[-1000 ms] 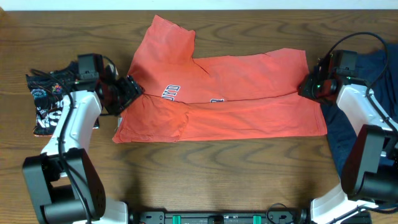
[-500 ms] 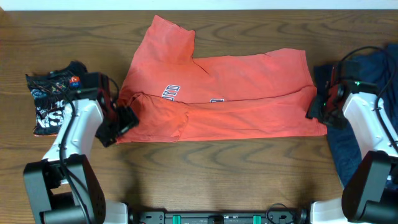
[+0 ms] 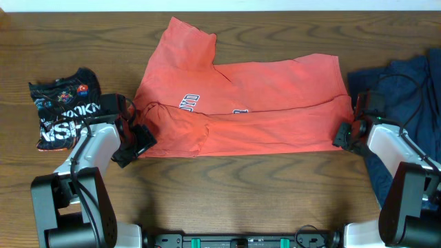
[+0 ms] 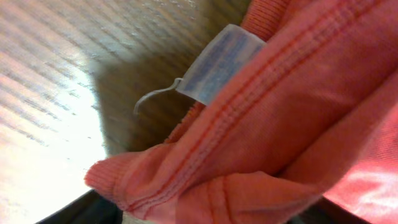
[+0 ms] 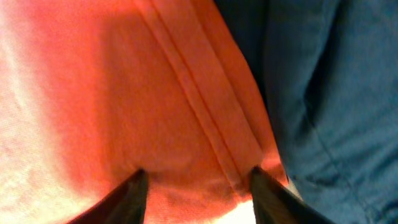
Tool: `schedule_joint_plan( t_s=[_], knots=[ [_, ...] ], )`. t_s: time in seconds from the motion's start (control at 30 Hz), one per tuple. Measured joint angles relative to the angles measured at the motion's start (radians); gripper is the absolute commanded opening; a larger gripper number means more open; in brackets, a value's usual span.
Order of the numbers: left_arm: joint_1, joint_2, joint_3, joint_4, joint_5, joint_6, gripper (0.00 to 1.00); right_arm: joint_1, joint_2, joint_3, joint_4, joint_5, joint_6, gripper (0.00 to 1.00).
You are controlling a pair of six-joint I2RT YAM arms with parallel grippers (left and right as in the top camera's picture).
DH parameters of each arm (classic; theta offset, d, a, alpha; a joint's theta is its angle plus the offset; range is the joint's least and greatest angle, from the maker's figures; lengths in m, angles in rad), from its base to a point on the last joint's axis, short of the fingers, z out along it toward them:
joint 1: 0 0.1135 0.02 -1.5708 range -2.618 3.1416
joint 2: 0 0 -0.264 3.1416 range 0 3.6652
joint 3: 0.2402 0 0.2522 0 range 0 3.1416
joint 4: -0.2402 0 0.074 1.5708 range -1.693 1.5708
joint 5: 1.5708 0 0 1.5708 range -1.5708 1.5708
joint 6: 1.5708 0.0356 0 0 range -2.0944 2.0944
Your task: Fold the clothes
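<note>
The coral-red T-shirt [image 3: 262,110] lies partly folded across the table's middle, lettering showing near its left. My left gripper [image 3: 135,142] is at the shirt's lower left corner. In the left wrist view [image 4: 208,218] its jaws stand wide apart, with bunched coral fabric [image 4: 261,143] and a white label [image 4: 224,62] between and above them. My right gripper [image 3: 343,136] is at the shirt's lower right corner. Its fingers [image 5: 138,186] are open and straddle the shirt's stitched hem [image 5: 205,124].
A black printed tee [image 3: 65,114] lies crumpled at the far left. A navy garment [image 3: 403,86] lies at the far right beside the shirt's edge, and shows in the right wrist view [image 5: 336,93]. The brown wooden table [image 3: 241,193] is bare in front.
Both grippers have moved from the shirt's upper fold edges down toward its lower corners. The shirt's upper layer stays folded over. The black tee is now uncovered.
</note>
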Motion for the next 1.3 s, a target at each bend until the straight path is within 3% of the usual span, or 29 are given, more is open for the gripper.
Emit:
schedule_joint_plan(
  t_s=[0.13, 0.27, 0.43, 0.8, 1.1, 1.17, 1.3],
  knots=[
    [0.000, 0.000, 0.000, 0.002, -0.032, -0.003, 0.59, 0.000, -0.014, -0.024, 0.029, 0.007, 0.011, 0.13],
    [0.000, 0.000, 0.000, 0.002, -0.050, -0.004, 0.48, 0.000, -0.016, -0.026, 0.017, 0.021, 0.013, 0.03],
    [0.000, 0.000, -0.005, 0.000, -0.058, -0.010, 0.06, 0.000, -0.019, -0.023, -0.011, 0.028, 0.019, 0.02],
    [0.011, 0.000, -0.005, -0.126, -0.079, -0.013, 0.06, 0.000, -0.025, -0.016, -0.123, 0.031, 0.026, 0.01],
    [0.175, 0.000, -0.009, -0.274, -0.117, -0.060, 0.06, 0.000, -0.037, -0.016, -0.289, 0.019, 0.062, 0.02],
    [0.187, 0.000, -0.009, -0.275, -0.111, -0.060, 0.09, 0.000, -0.046, -0.021, -0.300, 0.003, 0.067, 0.07],
    [0.188, -0.008, -0.008, -0.277, -0.114, -0.058, 0.26, 0.000, -0.079, -0.027, -0.341, -0.060, 0.080, 0.25]
  ],
)
